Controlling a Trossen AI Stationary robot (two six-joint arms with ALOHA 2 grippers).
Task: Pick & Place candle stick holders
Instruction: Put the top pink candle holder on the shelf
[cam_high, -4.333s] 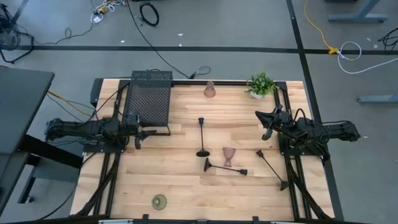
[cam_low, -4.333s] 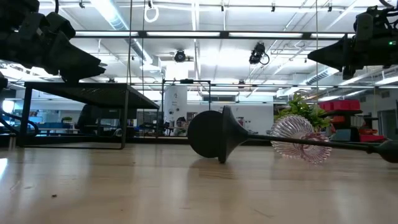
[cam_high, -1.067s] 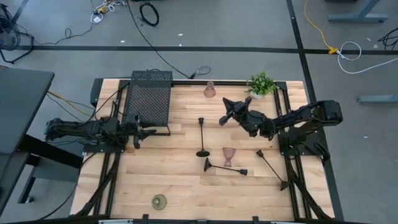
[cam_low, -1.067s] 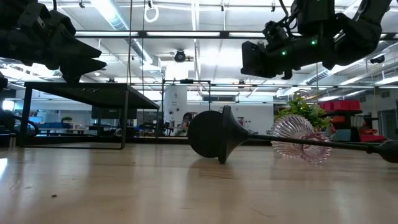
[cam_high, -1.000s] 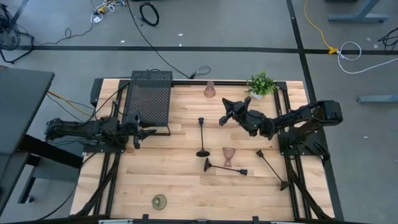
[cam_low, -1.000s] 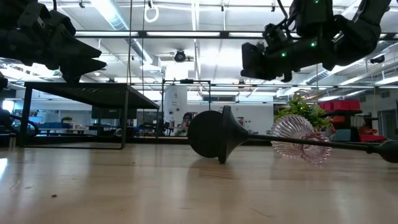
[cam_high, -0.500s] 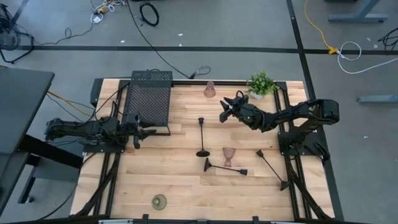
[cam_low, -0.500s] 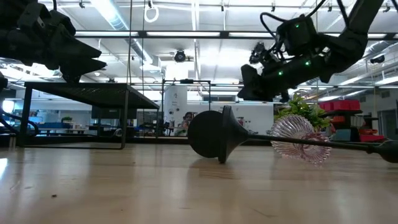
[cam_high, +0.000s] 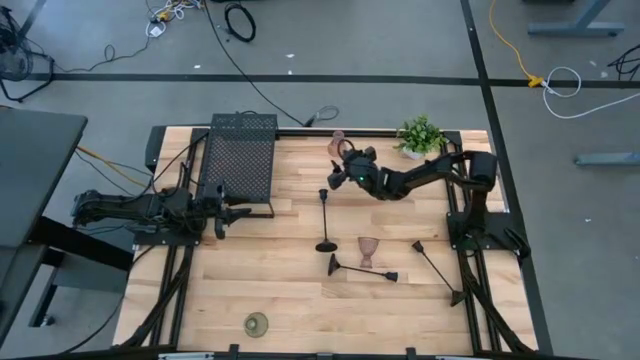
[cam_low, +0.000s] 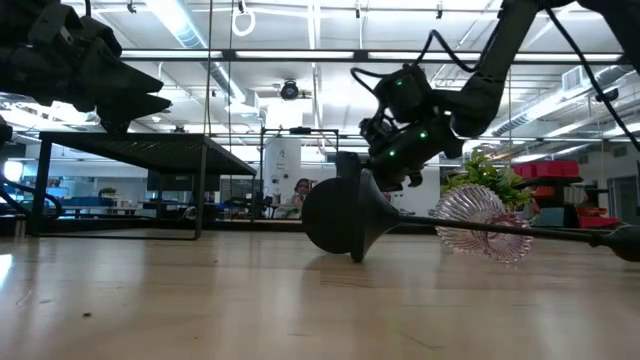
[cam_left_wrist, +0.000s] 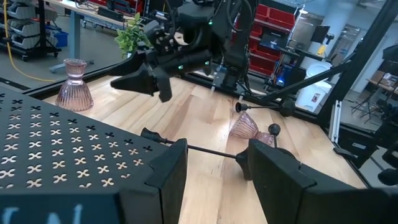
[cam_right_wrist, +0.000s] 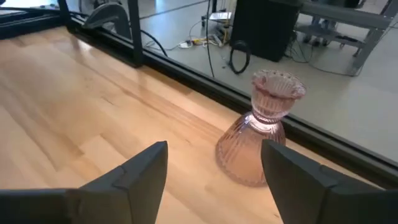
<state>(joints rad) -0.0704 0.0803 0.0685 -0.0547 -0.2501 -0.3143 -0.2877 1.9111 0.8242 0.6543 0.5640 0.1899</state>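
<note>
Pinkish ribbed glass fills the right wrist view: a goblet-shaped holder (cam_right_wrist: 264, 127) stands upside down, wide part on the wood, close to the table's far edge and well left of the potted plant. The right gripper (cam_high: 343, 172) is stretched out from the right side toward it, fingers (cam_right_wrist: 142, 169) spread wide with the goblet framed between them but not yet touched; from above, the tips sit near the glass, slightly toward the table's middle.

Nothing appears placed so far. All 6 candle stick holders lie scattered on the bare wood:
- 1 black stem (cam_high: 325, 217) lies flat near the table's centre.
- 1 second pink goblet (cam_high: 369, 250) lies on its side just beside it, toward the right edge.
- 1 black stem (cam_high: 362, 270) lies flat, just in front of that goblet.
- 1 more black stem (cam_high: 437, 270) lies slanting toward the right edge.
- 1 squat olive-gold holder (cam_high: 256, 323) sits alone near the front edge, left of centre.
- The far goblet makes 6.

Where they should go is not plain from these views; the black mesh box (cam_high: 239, 155) at the far-left part of the table may be the target, but that is a guess.

The left gripper (cam_high: 222, 212) waits at the left side, beside the mesh box, its fingers (cam_left_wrist: 166, 180) held apart and carrying nothing.

As judged, the task is at its very start: the first grasp is being lined up, and all 6 picks and placements remain.
</note>
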